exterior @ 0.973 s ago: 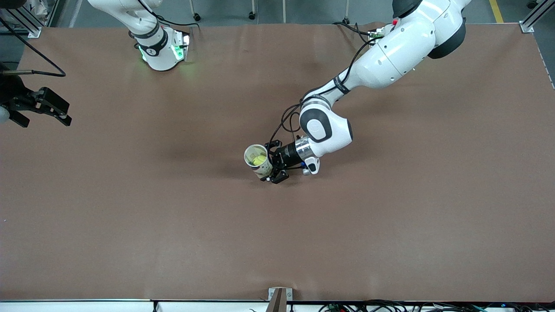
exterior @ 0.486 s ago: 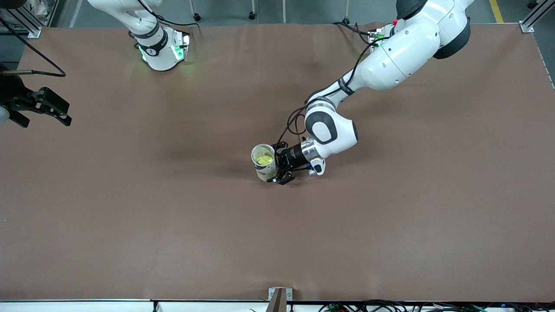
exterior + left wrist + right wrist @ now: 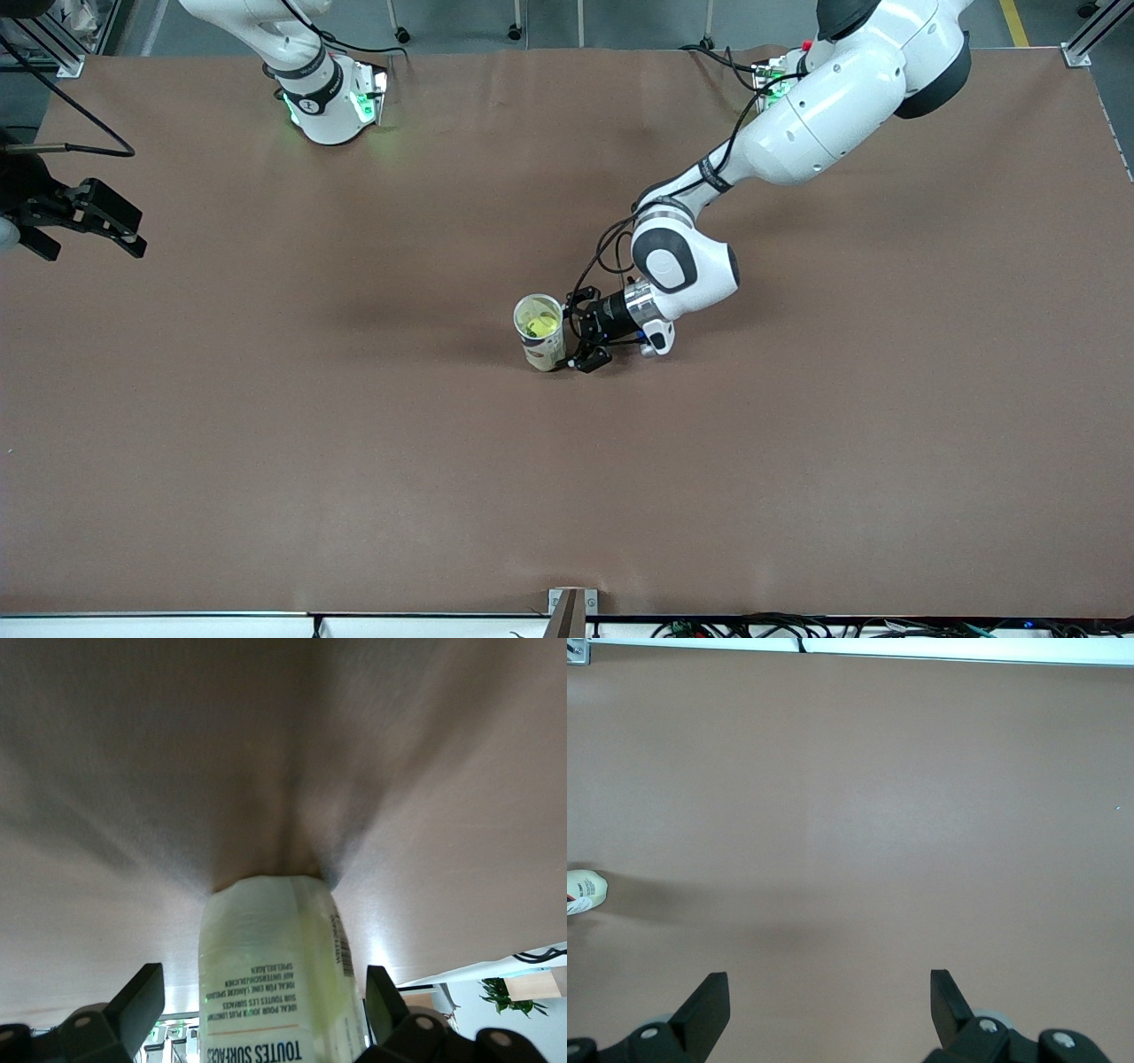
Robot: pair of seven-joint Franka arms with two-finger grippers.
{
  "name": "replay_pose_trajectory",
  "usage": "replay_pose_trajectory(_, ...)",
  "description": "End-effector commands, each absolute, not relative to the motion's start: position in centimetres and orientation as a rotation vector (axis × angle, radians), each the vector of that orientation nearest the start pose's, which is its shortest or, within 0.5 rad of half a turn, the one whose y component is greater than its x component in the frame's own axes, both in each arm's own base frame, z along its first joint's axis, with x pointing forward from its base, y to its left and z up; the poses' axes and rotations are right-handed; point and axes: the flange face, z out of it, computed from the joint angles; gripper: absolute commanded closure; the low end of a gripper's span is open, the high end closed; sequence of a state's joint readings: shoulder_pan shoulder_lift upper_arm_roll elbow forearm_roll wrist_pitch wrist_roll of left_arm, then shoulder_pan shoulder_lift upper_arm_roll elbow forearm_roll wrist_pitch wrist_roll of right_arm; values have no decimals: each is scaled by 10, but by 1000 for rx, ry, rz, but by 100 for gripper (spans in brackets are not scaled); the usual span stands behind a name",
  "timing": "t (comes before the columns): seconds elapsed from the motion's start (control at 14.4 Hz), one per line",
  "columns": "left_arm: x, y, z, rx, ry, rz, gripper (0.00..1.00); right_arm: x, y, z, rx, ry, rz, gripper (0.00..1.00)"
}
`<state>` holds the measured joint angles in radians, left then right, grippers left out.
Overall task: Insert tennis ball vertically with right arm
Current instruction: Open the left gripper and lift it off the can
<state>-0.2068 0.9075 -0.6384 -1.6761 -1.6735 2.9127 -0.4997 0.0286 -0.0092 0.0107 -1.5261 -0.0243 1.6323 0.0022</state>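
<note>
A pale canister (image 3: pixel 544 351) with printed text stands upright on the brown table (image 3: pixel 797 461), near its middle. A yellow-green tennis ball (image 3: pixel 538 326) lies inside it, visible through the open top. My left gripper (image 3: pixel 579 341) is low beside the canister, on the side toward the left arm's base, and it is open. In the left wrist view the canister (image 3: pixel 275 974) stands between the spread fingers (image 3: pixel 133 1005) with a gap on each side. My right gripper (image 3: pixel 93 251) waits open at the right arm's end of the table, with nothing in it (image 3: pixel 828 992).
The right wrist view catches the canister (image 3: pixel 583 892) small at its edge, over bare brown table. A metal bracket (image 3: pixel 568 611) sits at the table edge nearest the front camera. Cables (image 3: pixel 602 248) trail along the left arm.
The canister went from tilted in the left gripper to standing upright on the table. The left gripper drew back toward its own base. The right arm has not moved.
</note>
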Motion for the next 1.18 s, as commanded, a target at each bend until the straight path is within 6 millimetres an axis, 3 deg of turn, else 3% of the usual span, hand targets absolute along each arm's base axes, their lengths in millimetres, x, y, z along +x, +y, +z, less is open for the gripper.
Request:
replay_pose_trajectory(0.0,505,-413,149,1540,1629,-676,0,560,22,659,-3164,-73,-193,0)
replay_pose_trajectory(0.35,512,-402,163,1610,1579,-602,0,560,22,659,-3164,-73,-193,0)
replay_pose_trajectory(0.63,529,-346,171,1820,1477,-419,0,560,23,659,-3164,-75,-193,0)
replay_pose_trajectory(0.97,546,-283,213,2042,1276,-252,0,560,23,659,-3164,-75,-193,0)
replay_pose_trajectory(1.11,565,-250,219,2119,1187,-240,0,560,23,659,-3164,-75,-193,0)
